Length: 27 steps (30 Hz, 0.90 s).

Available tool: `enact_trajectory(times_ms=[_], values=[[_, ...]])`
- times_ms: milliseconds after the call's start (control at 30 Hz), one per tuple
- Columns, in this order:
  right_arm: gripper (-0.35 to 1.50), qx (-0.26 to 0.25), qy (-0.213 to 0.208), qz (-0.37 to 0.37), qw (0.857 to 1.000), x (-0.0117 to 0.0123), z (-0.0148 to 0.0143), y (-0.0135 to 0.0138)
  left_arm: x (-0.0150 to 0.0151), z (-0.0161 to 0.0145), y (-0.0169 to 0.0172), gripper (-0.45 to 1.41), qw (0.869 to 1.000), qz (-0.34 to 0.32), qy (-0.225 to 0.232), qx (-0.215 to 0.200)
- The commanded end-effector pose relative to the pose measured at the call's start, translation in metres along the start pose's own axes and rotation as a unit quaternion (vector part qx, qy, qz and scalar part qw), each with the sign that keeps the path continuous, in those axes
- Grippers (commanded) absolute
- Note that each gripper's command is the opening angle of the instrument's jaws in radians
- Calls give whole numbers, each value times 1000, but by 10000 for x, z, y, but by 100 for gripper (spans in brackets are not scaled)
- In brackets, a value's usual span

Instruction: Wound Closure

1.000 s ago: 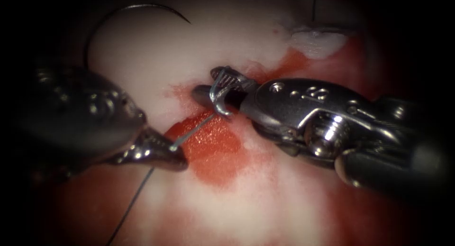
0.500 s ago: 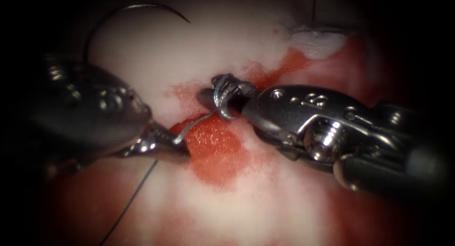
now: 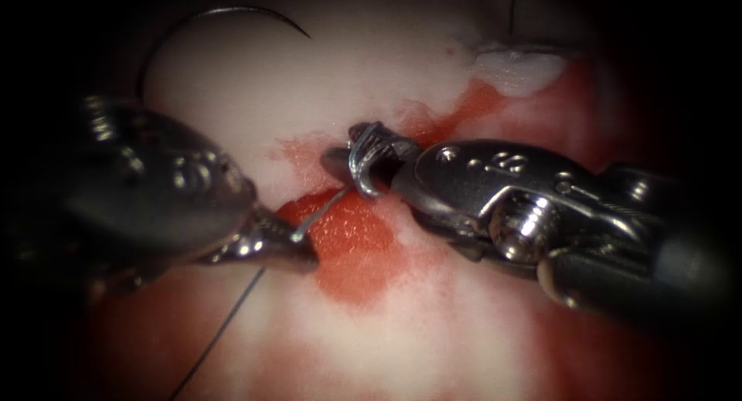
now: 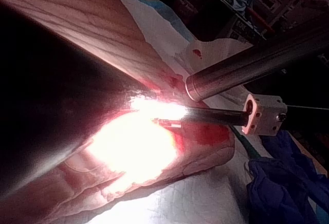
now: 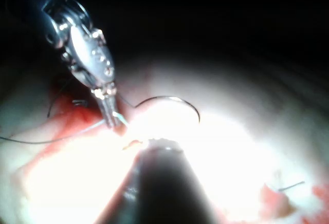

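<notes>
My left tool (image 3: 300,245) comes in from the left, jaws shut on the thread (image 3: 321,212) just left of the cut. From there the thread runs up to my right tool (image 3: 354,152) and wraps in a loop around its jaws, which stand slightly open over the cut. Neither tool holds the curved needle (image 3: 224,11), which lies free on the pale tissue (image 3: 371,53) at the upper left, out of the tissue. In the right wrist view the left tool (image 5: 109,115) grips the thread (image 5: 77,131) beside the needle (image 5: 172,100).
Red fluid (image 3: 352,250) pools in the cut below the tools. The thread's tail (image 3: 220,331) trails from the left tool toward the lower edge. A white flap of tissue (image 3: 518,67) and a dark thread end (image 3: 513,11) sit at the upper right.
My left tool has edged right, toward the right tool, keeping hold of the thread. The right tool has shifted slightly left with the loop still around its jaws. The needle has not moved.
</notes>
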Motion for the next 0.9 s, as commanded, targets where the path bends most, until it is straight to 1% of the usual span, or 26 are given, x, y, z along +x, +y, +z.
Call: enact_trajectory(times_ms=[33, 133, 200, 267, 433, 567, 667, 800, 900], values=[[4, 0, 2, 2, 1000, 13, 6, -3, -12, -3, 4, -45, 1000, 1, -3, -1], [2, 0, 2, 5, 1000, 12, 7, -3, -12, -3, 4, -45, 1000, 1, -3, -1], [-8, 0, 2, 5, 1000, 12, 7, -3, -12, -3, 4, -45, 1000, 1, -2, -2], [-35, -2, 3, 5, 1000, 12, 6, -4, -11, -3, 3, -45, 1000, 1, -2, -2], [-35, 0, 2, 7, 1000, 14, 3, -4, -11, -3, 3, -45, 1000, 1, -2, -1], [-35, 0, -3, 17, 1000, 24, -4, 1, -9, -4, 6, -45, 1000, 3, 6, -1], [-35, -5, 6, 16, 1000, 31, -10, 4, -6, -3, 6, -45, 1000, 4, 10, -3], [-35, -19, 18, 15, 1000, 33, -13, 6, -3, -3, 6, -45, 1000, -1, 19, -3], [-35, -15, 22, 16, 1000, 35, -15, 6, 3, 0, 9, -45, 999, -10, 32, -5]])
